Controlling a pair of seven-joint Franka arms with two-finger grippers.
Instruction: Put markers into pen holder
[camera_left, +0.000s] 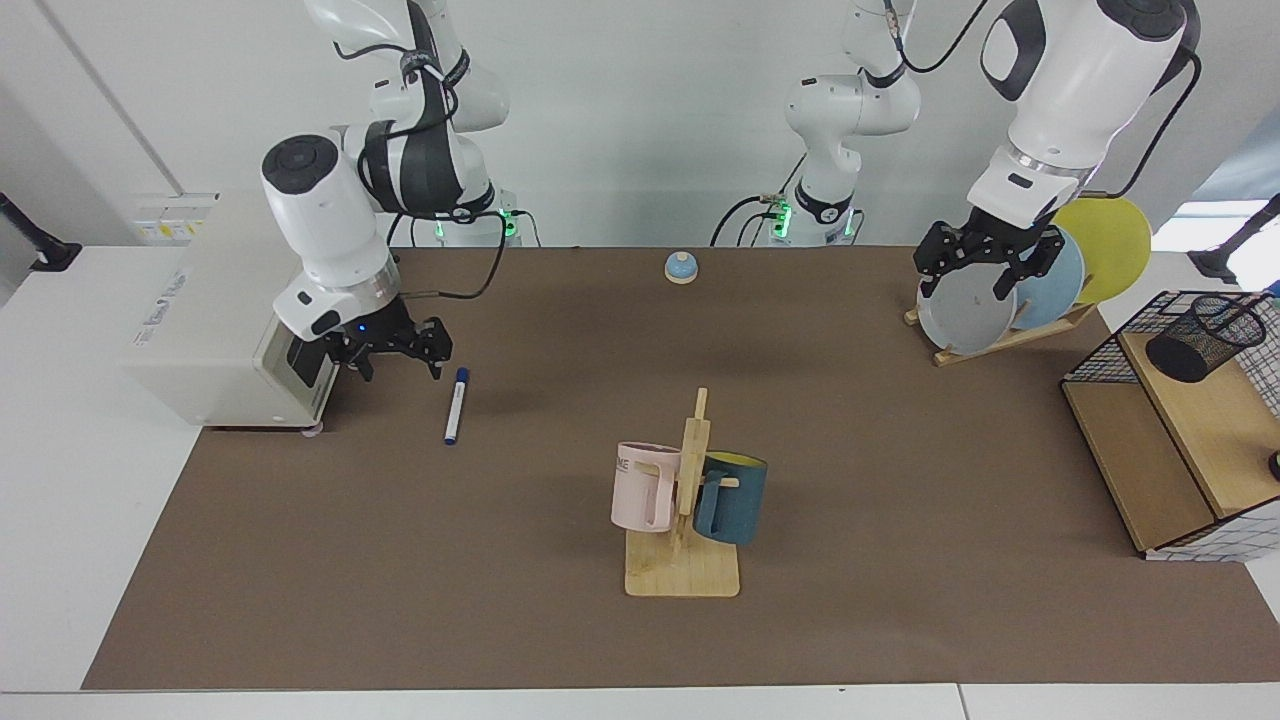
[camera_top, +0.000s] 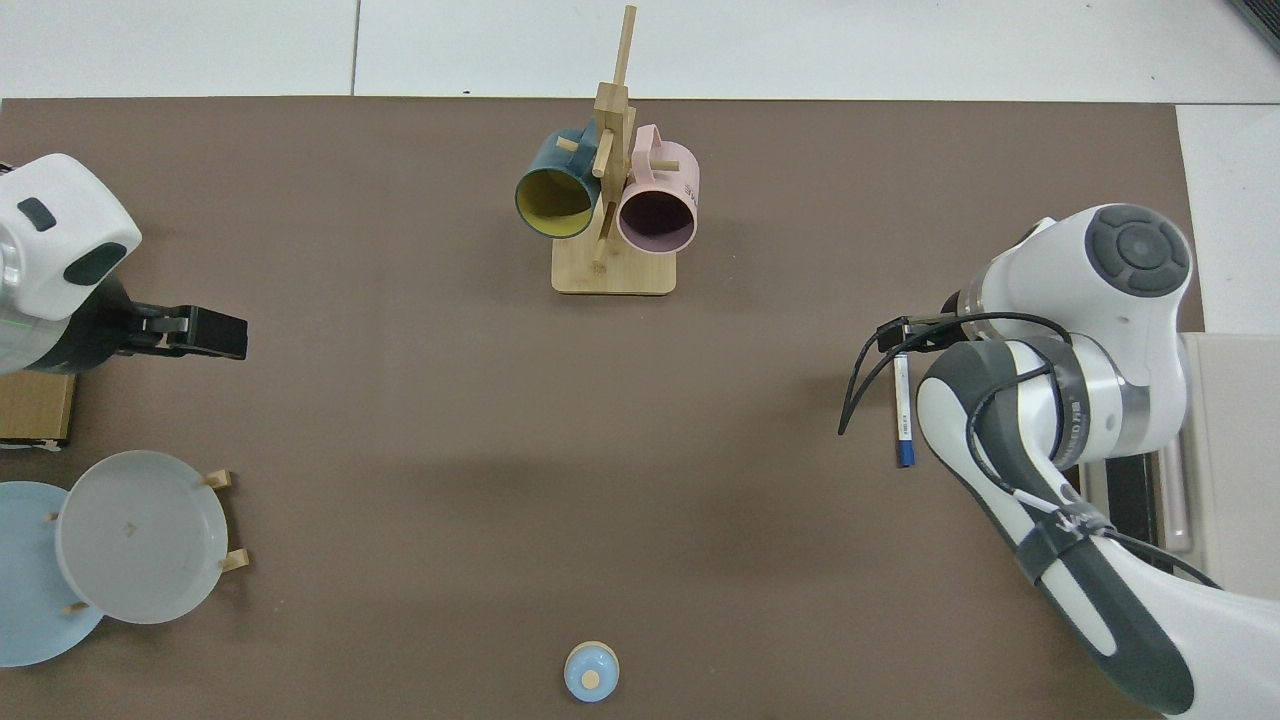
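The marker (camera_left: 456, 406), white-barrelled with a dark blue cap, lies flat on the brown mat near the toaster oven; it also shows in the top view as the marker (camera_top: 903, 420). My right gripper (camera_left: 398, 366) hangs open low over the mat, above the white end and apart from it. Seen from above, the right gripper (camera_top: 903, 336) covers the marker's upper end. The pen holder (camera_left: 1200, 338), a black mesh cup, lies tilted on the wooden shelf at the far side; the top view does not show it. My left gripper (camera_left: 962, 281) waits open, high in front of the plates.
A white toaster oven (camera_left: 215, 330) stands right behind the right arm. A wooden mug rack (camera_left: 683, 575) with a pink and a teal mug sits mid-table. A plate rack (camera_left: 1010, 335), a small blue bell (camera_left: 680, 267) and a wire-framed wooden shelf (camera_left: 1105, 450) line the other sides.
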